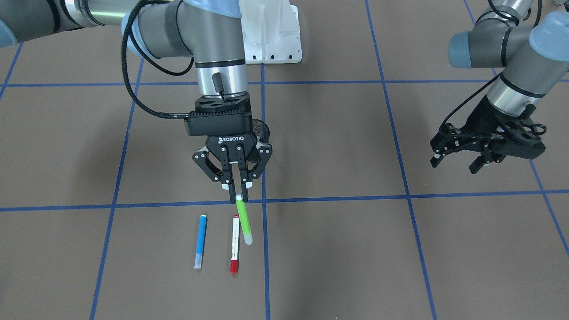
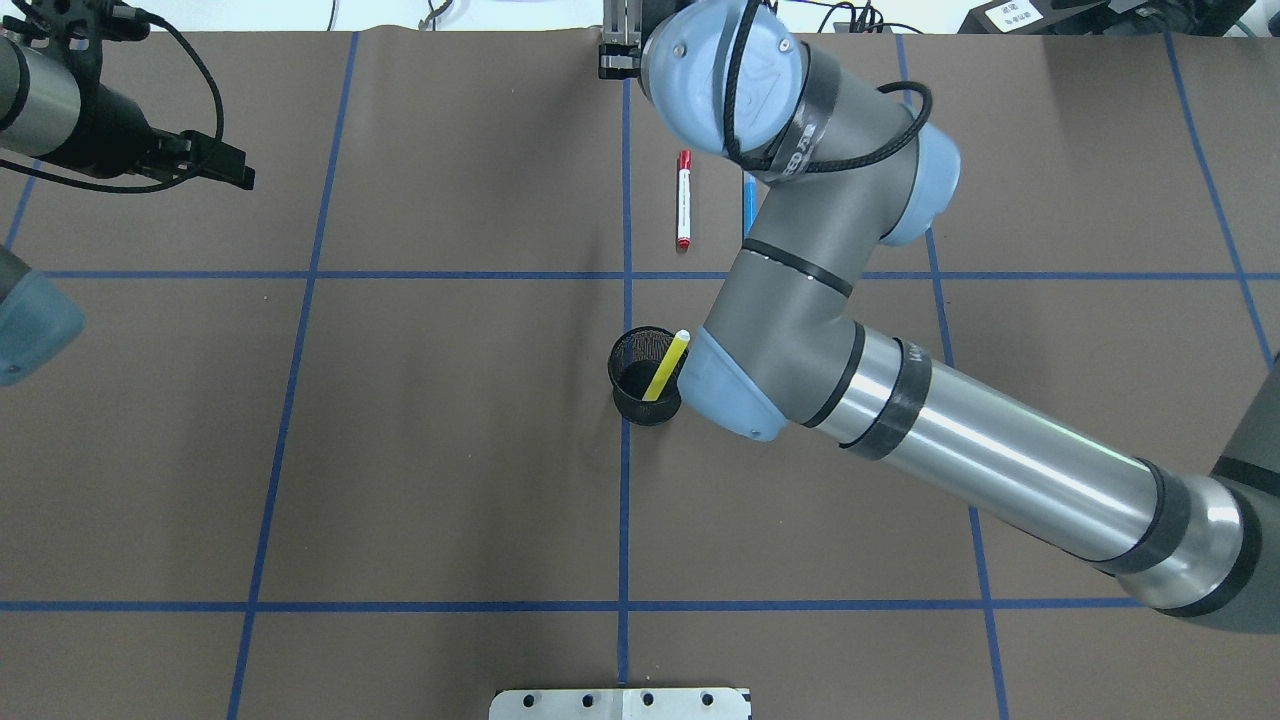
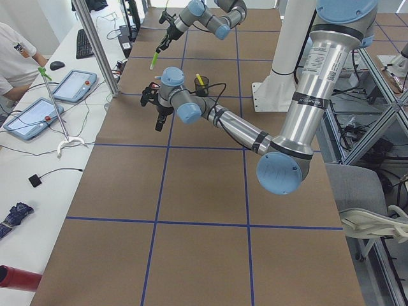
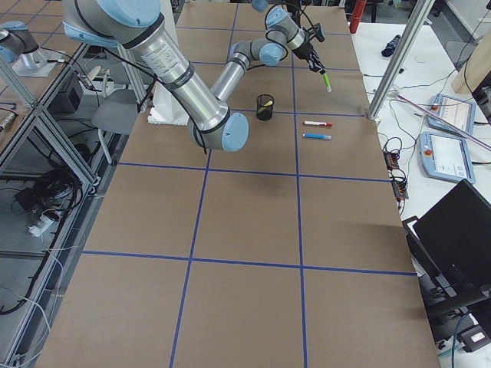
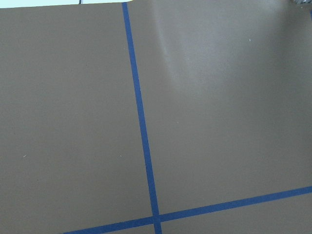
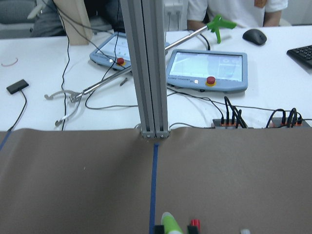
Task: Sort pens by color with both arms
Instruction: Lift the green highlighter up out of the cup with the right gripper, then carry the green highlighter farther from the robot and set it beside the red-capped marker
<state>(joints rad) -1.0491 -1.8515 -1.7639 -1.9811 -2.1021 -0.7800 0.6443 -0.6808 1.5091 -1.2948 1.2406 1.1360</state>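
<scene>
My right gripper [image 1: 238, 195] is shut on the upper end of the light green pen [image 1: 243, 222], which hangs tilted from its fingers above the table [image 4: 325, 79]. The red-capped white pen [image 1: 234, 244] and the blue pen [image 1: 201, 240] lie side by side on the brown mat just below it. The yellow pen [image 2: 666, 366] stands in the black mesh cup [image 2: 645, 375] at the table's middle. My left gripper [image 1: 455, 162] hovers open and empty far off to the side. The right arm partly hides the blue pen [image 2: 748, 200] in the overhead view.
The white pedestal base [image 1: 271, 35] sits at the robot's side of the table. An aluminium post [image 6: 148, 68] rises at the far table edge, with a desk of tablets, cables and people behind it. Blue tape lines [image 5: 141, 122] grid the mat.
</scene>
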